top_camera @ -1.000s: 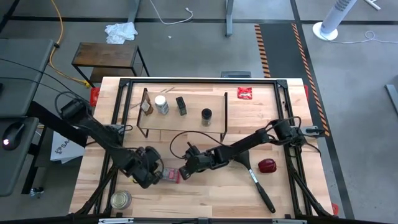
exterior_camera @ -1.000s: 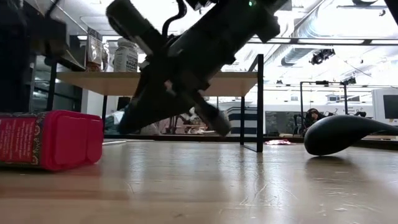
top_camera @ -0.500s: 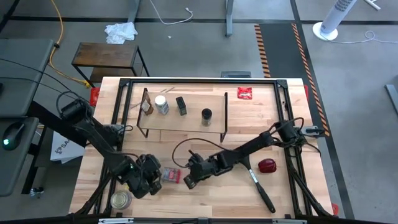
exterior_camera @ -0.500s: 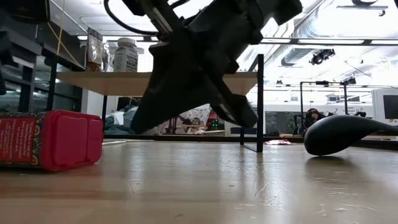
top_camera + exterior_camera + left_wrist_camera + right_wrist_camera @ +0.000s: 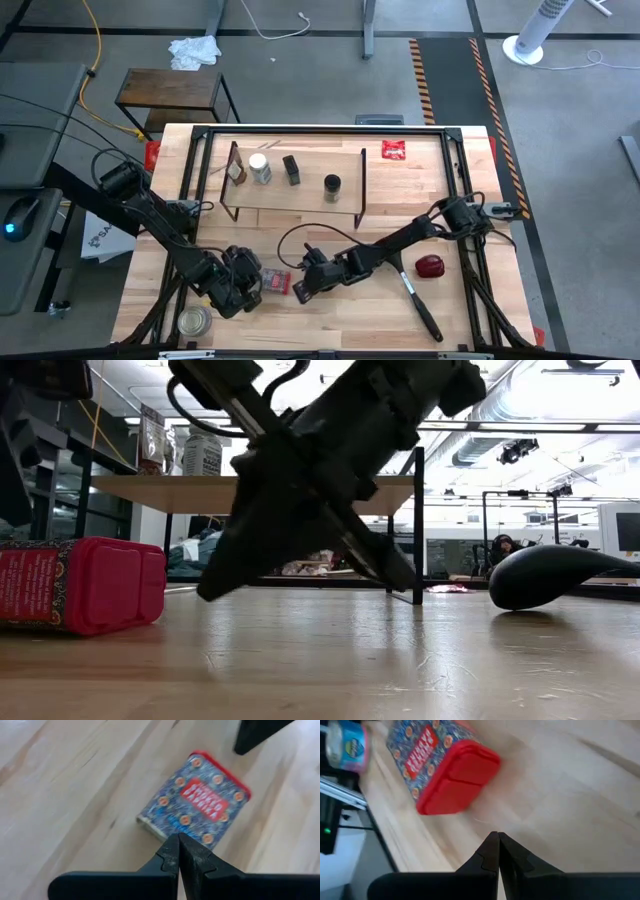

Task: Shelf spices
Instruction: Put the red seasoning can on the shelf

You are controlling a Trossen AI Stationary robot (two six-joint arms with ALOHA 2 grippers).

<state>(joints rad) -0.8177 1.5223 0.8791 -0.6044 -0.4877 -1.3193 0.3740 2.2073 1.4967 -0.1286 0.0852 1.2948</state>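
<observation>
The red square tin lies flat on the table near the front, and it shows on its side in the low view. My left gripper is shut just to its left, its tips at the tin's bottom end. My right gripper is shut just to the tin's right, a little short of its red lid. The shelf stands farther back. On it stand the brown bottle, white-capped jar, black box and dark-lidded jar. My left gripper's shut fingertips stand at the tin's bottom end, coming from the table's left. Whether they touch it or stand just over it, I cannot tell. The tin lies flat on the table.
A squat metal can stands at the front left, close to my left arm. A flat red packet lies at the back right. A dark rounded object and a black-handled tool lie at the right.
My left gripper has drawn back toward the table's near edge. My right gripper has gone toward the near edge and come lower beside the tin. The tin has stayed where it was.
</observation>
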